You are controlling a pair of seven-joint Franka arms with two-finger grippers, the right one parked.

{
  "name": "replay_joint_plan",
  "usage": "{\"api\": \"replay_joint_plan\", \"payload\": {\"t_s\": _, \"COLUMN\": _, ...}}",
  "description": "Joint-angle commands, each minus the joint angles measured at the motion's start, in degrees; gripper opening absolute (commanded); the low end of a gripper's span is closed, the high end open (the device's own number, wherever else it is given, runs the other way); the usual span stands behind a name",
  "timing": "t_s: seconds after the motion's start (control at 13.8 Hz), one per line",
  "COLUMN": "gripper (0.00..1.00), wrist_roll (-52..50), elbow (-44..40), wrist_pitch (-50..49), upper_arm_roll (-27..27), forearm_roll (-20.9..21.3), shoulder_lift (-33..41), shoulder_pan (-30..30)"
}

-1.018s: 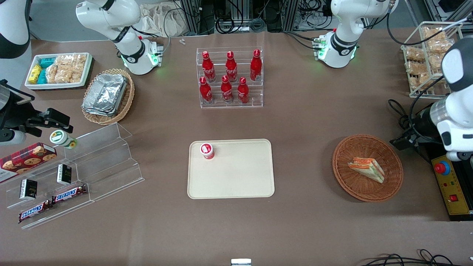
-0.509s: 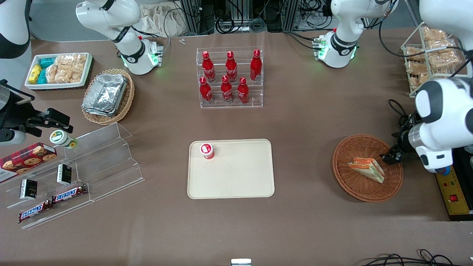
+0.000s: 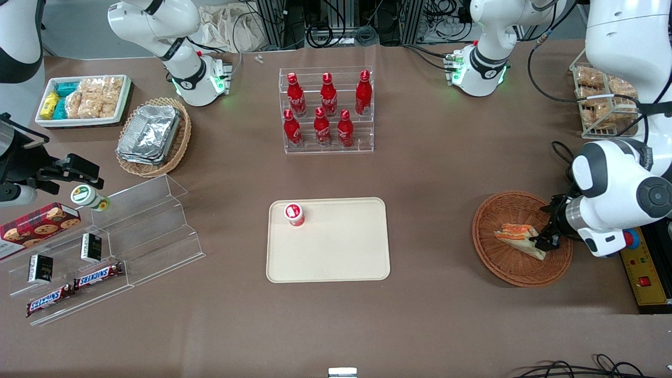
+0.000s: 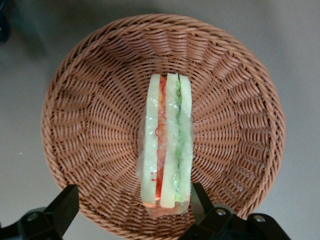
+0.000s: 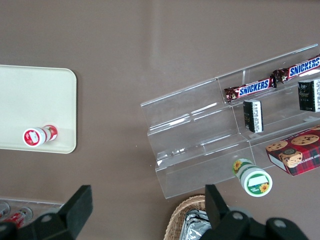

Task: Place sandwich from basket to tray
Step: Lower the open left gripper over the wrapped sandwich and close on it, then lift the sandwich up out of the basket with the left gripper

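The sandwich [image 3: 513, 235] [image 4: 167, 150], a clear-wrapped wedge with orange, red and green layers, lies in the round reddish-brown basket [image 3: 485, 252] [image 4: 80, 100] toward the working arm's end of the table. My left gripper [image 3: 543, 240] [image 4: 131, 194] hangs low over the basket at the sandwich's end, open. One finger [image 4: 199, 199] stands close beside the sandwich's tip and the other finger [image 4: 64, 204] is over the basket rim, well apart from it. Nothing is held. The cream tray [image 3: 341, 257] lies flat at the table's middle.
A small red-and-white cup [image 3: 294, 214] stands on the tray's corner. A clear rack of red bottles [image 3: 328, 110] stands farther from the camera. A wire basket of snacks [image 3: 598, 102] and a yellow control box [image 3: 644, 273] lie beside the working arm.
The left arm has swung in from the table's end and come down over the basket; its gripper now sits at the sandwich's end. The sandwich has not moved.
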State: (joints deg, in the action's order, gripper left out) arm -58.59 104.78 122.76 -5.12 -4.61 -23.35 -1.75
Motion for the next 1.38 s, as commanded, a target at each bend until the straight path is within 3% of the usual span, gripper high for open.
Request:
{"api": "replay_joint_plan", "payload": {"t_s": 0.0, "gripper": 1.0, "wrist_roll": -1.7, "elbow": 0.69, "wrist_pitch": 3.53, "upper_arm_roll": 0.03, "forearm_roll": -0.84, "shoulder_lift": -1.51, "shoulder_pan": -0.19}}
{"api": "replay_joint_plan", "payload": {"t_s": 0.44, "gripper": 0.97, "wrist_roll": -1.7, "elbow": 3.51, "wrist_pitch": 9.25, "upper_arm_roll": 0.2, "forearm_roll": -0.75, "shoulder_lift": -3.54, "shoulder_pan": -0.98}}
{"api": "replay_joint_plan", "payload": {"t_s": 0.51, "gripper": 0.78, "wrist_roll": -1.7, "elbow": 3.33, "wrist_pitch": 9.34, "upper_arm_roll": 0.2, "forearm_roll": -0.75, "shoulder_lift": -3.8, "shoulder_pan": -0.98}}
{"api": "replay_joint_plan", "payload": {"t_s": 0.58, "gripper": 0.39, "wrist_roll": -1.27, "elbow": 3.33, "wrist_pitch": 9.25, "upper_arm_roll": 0.29, "forearm_roll": -0.4, "shoulder_lift": -3.81, "shoulder_pan": -0.98}}
{"api": "replay_joint_plan", "payload": {"t_s": 0.65, "gripper": 0.07, "wrist_roll": -0.74, "elbow": 3.33, "wrist_pitch": 9.16, "upper_arm_roll": 0.29, "forearm_roll": -0.22, "shoulder_lift": -3.89, "shoulder_pan": -0.98}}
{"api": "replay_joint_plan", "payload": {"t_s": 0.73, "gripper": 0.0, "wrist_roll": -0.74, "elbow": 3.33, "wrist_pitch": 9.08, "upper_arm_roll": 0.29, "forearm_roll": -0.22, "shoulder_lift": -3.81, "shoulder_pan": -0.89}}
{"api": "replay_joint_plan", "payload": {"t_s": 0.95, "gripper": 0.0, "wrist_roll": 0.83, "elbow": 2.72, "wrist_pitch": 5.5, "upper_arm_roll": 0.29, "forearm_roll": 0.21, "shoulder_lift": -0.75, "shoulder_pan": -0.89}}
{"api": "replay_joint_plan", "payload": {"t_s": 1.31, "gripper": 0.0, "wrist_roll": 18.54, "elbow": -6.4, "wrist_pitch": -21.28, "upper_arm_roll": 0.38, "forearm_roll": 0.13, "shoulder_lift": 9.1, "shoulder_pan": -0.45}}
